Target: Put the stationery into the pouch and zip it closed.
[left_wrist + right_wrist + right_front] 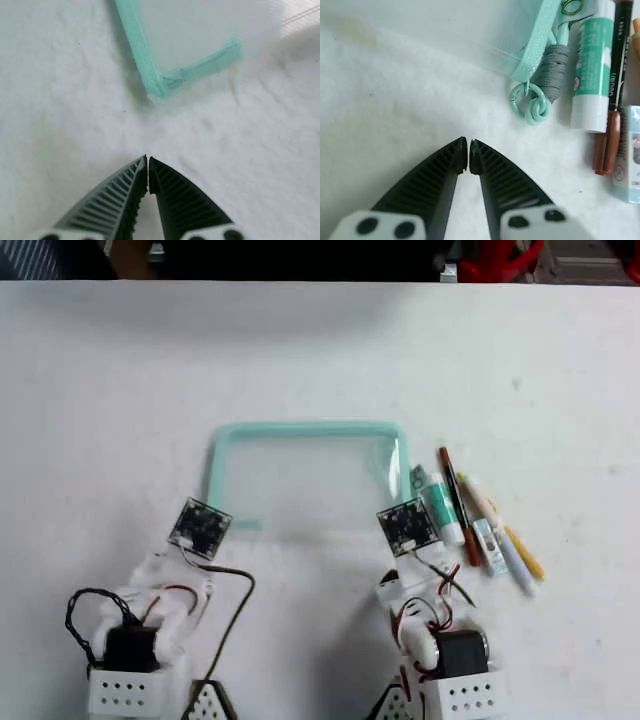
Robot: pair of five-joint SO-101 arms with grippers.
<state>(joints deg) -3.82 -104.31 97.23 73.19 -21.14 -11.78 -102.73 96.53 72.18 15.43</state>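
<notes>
Pouch — clear-walled, teal-edged — laid flat mid-table, with nothing visible inside. Stationery lined up side by side just beside its right edge: glue stick nearest, then brown pen, pale blue item, white marker, yellow pen outermost. Judged a staging layout: pieces fanned for single picks, kept close to the pouch for a short carry.

Left gripper: jaws closed tip to tip, holding nothing, poised over bare table short of the pouch's near left corner. Corner ahead of the tips, near, not touching.

Right gripper: likewise closed and empty, low over the table. Zipper pull — teal rings on a grey-wrapped tab — ahead and off to one side of the tips, near but clear of them. Glue stick just beyond the pull, brown pen just beside that.

Pull located at the right arm's corner; zipping therefore judged best suited to that arm, the left well placed to steady the opposite corner. No item in the pouch yet. Unable to tell whether zipped or unzipped.
</notes>
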